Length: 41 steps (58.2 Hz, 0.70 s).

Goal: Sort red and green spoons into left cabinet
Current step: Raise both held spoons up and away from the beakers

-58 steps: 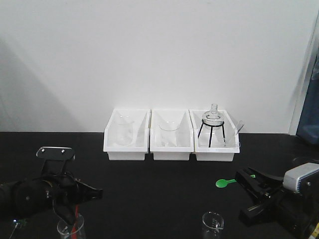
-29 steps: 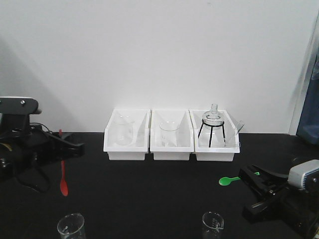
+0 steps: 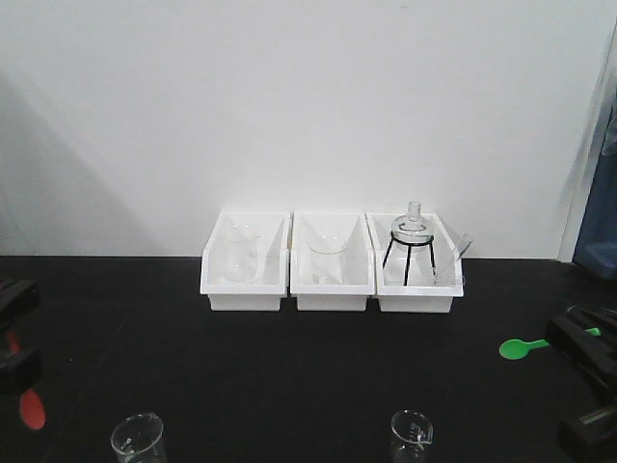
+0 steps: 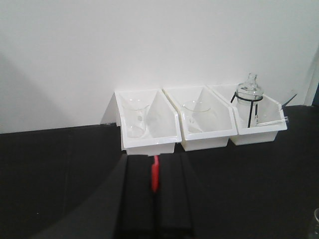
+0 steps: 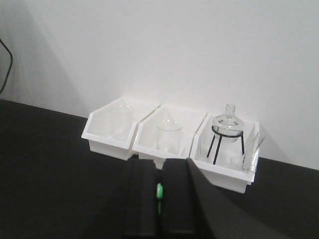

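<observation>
Both spoons gripped by the handle; cabinet not in sight.

The left gripper (image 4: 155, 163) has its fingers (image 4: 139, 199) pinched narrow on the red spoon (image 4: 155, 177). The right gripper (image 5: 159, 168) holds the green spoon (image 5: 159, 191) the same way, bowls projecting. The spoons are judged light, stiff, smooth plastic that may pivot in the pinch, so a grip nearer mid-handle is advised. The white bins (image 3: 243, 289) stand well beyond. The left cabinet appears in no view.
</observation>
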{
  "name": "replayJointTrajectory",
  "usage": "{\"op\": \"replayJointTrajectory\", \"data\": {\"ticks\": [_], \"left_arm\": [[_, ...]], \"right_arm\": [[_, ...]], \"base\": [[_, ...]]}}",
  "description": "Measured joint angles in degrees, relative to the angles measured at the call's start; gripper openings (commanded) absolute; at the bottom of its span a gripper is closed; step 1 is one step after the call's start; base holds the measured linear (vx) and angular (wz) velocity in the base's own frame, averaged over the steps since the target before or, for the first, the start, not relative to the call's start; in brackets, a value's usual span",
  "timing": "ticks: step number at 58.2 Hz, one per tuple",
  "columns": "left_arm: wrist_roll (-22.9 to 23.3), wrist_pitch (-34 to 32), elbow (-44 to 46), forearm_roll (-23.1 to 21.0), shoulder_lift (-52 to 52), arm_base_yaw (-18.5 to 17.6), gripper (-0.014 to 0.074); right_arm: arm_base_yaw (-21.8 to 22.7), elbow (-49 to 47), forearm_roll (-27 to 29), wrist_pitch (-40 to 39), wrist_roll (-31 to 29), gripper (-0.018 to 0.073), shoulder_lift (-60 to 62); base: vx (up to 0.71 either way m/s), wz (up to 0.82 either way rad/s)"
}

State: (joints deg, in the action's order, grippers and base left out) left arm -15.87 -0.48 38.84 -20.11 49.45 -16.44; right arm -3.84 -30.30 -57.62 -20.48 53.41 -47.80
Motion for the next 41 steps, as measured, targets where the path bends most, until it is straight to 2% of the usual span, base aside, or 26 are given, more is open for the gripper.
{"op": "replayJointTrajectory", "data": {"ticks": [8, 18, 21, 24, 28, 41], "left_arm": [[-0.24, 1.83, -4.55, 0.0, -8.21, 0.0, -0.0001], [-0.29, 3.34, -8.2, 0.0, -15.58, 0.0, -0.0001], [-0.29, 3.55, -8.66, 0.0, -17.29, 0.0, -0.0001], [-0.29, 3.66, -8.95, 0.0, -18.58, 0.0, 0.0], [-0.29, 3.87, -9.03, 0.0, -19.61, 0.0, 0.0], [-0.29, 4.1, -9.03, 0.0, -19.97, 0.0, 0.0]], "right_arm": [[0.0, 0.23, -13.57, 0.85, 13.32, -0.0005, 6.92], [0.0, 0.25, -34.61, 0.09, 34.65, -0.0004, 13.84], [0.0, 0.29, -39.08, -0.55, 39.58, -0.0004, 15.1], [0.0, 0.36, -41.31, -1.15, 43.87, -0.0004, 16.49], [0.0, 0.53, -42.66, -1.2, 46.22, -0.0004, 17.67], [0.0, 0.71, -43.4, -0.44, 47.17, -0.0004, 18.15]], "base": [[0.0, 0.0], [0.0, 0.0], [0.0, 0.0], [0.0, 0.0], [0.0, 0.0], [0.0, 0.0]]}}
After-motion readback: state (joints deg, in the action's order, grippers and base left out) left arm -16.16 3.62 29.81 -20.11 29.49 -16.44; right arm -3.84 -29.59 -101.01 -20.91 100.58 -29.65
